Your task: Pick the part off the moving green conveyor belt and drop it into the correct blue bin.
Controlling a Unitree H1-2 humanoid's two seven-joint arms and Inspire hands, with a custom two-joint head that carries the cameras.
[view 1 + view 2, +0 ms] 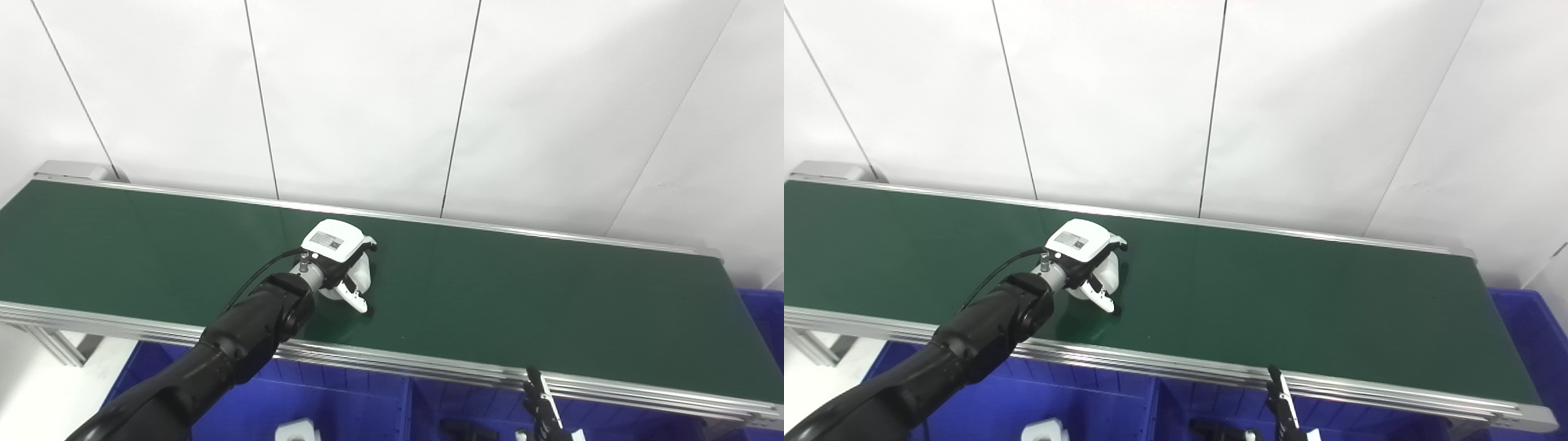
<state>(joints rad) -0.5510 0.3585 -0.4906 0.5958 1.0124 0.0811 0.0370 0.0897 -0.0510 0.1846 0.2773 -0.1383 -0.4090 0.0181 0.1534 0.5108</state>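
The green conveyor belt (520,294) runs across the view from left to right. My left hand (335,254) reaches over the belt's near half. Its fingers are curled around a white rounded part (364,274) that sits on the belt. The part is mostly hidden by the hand. It also shows in the right eye view (1111,272). Only the fingertips of my right hand (540,404) show at the bottom edge, below the belt's front rail. I cannot see whether it is open or shut.
Blue bins (349,398) stand below the belt's front rail, with another blue bin (765,324) past its right end. A white item (297,430) and a dark item (465,429) lie in the front bins. A white panelled wall stands behind.
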